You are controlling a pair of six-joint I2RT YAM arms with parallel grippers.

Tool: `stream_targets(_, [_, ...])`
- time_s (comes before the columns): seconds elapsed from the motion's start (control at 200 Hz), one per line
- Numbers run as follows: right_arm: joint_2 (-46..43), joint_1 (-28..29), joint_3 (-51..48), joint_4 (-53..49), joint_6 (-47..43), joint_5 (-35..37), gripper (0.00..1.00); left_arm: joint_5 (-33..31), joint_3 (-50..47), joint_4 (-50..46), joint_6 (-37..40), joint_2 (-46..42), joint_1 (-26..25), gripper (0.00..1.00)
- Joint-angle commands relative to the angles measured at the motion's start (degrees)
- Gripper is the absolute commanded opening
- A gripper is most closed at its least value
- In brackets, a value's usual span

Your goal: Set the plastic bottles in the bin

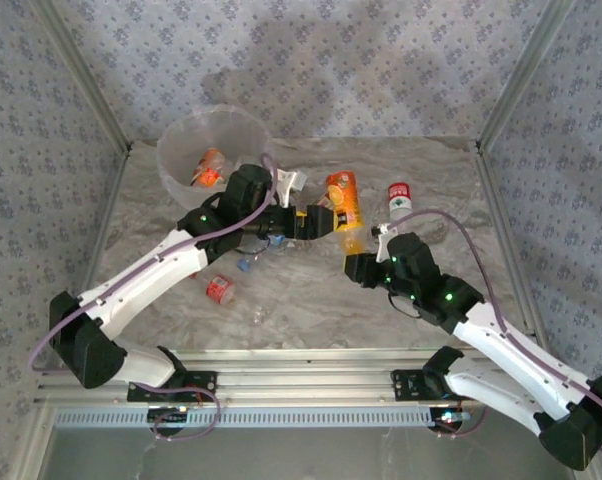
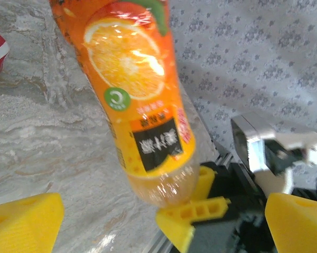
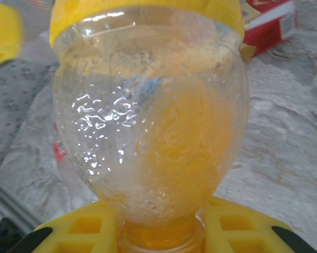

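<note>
An orange juice bottle [image 1: 345, 205] with an orange-fruit label stands tilted over the table's middle. My right gripper [image 1: 357, 262] is shut on its neck, and the yellow fingers [image 3: 79, 232] clamp just below the clear shoulder of the bottle [image 3: 153, 116]. My left gripper [image 1: 326, 218] is open beside the label's left side. Its yellow fingertips [image 2: 21, 221] stand wide apart, with the bottle [image 2: 140, 105] ahead of them and not touching either one. The bin [image 1: 176, 150] stands at the back left with an orange bottle [image 1: 211, 168] inside.
A red-labelled bottle [image 1: 398, 197] stands right of the held one. Another red-labelled bottle [image 1: 219, 290] lies under the left arm, near a blue cap [image 1: 245, 265]. Patterned walls close the table's back and sides, and a metal rail [image 1: 301, 380] runs along the near edge.
</note>
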Motion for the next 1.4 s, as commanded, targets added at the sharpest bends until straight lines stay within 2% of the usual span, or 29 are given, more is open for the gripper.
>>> stream_targets(0.0, [-1.6, -0.1, 2.1, 1.08, -2.17, -4.61, 0.32, 0.56, 2.25, 3.39, -3.33, 1.88, 0.02, 0.96])
stream_targets(0.15, [-2.75, 0.53, 2.35, 2.56, -2.03, -5.63, 0.31, 1.1, 2.07, 6.03, -5.39, 3.86, 0.08, 0.95])
stream_targets(0.485, [-3.29, 1.93, 1.44, 3.44, -2.27, -6.51, 0.3, 4.51, -2.44, 21.83, -12.12, 6.15, -0.09, 0.87])
stream_targets(0.58, [-3.1, 2.17, 0.93, 3.54, -2.12, -6.29, 0.3, 4.53, -3.33, 23.95, -13.09, 5.85, -0.02, 0.81])
stream_targets(0.65, [-2.94, 2.37, 0.31, 3.69, -2.02, -5.91, 0.3, 4.29, -3.7, 24.86, -13.52, 5.38, -0.06, 0.71])
stream_targets(0.914, [-2.4, 3.45, -1.02, 5.17, -1.34, -5.11, 0.3, 4.43, -5.27, 29.12, -15.48, 3.75, -0.06, 0.6])
stream_targets(1.089, [-1.46, 4.25, -0.93, 6.28, -0.98, -4.72, 0.31, 4.15, -5.38, 29.06, -13.89, 2.66, -0.16, 0.49])
stream_targets(1.204, [-1.36, 4.61, -0.47, 6.28, -0.98, -4.54, 0.37, 3.67, -4.12, 25.65, -11.14, 2.09, -0.16, 0.46])
stream_targets(1.394, [-3.9, 4.5, 1.08, 4.57, -2.31, -4.01, 0.64, 1.33, 3.04, 12.01, -2.49, 0.79, 0.53, 0.45])
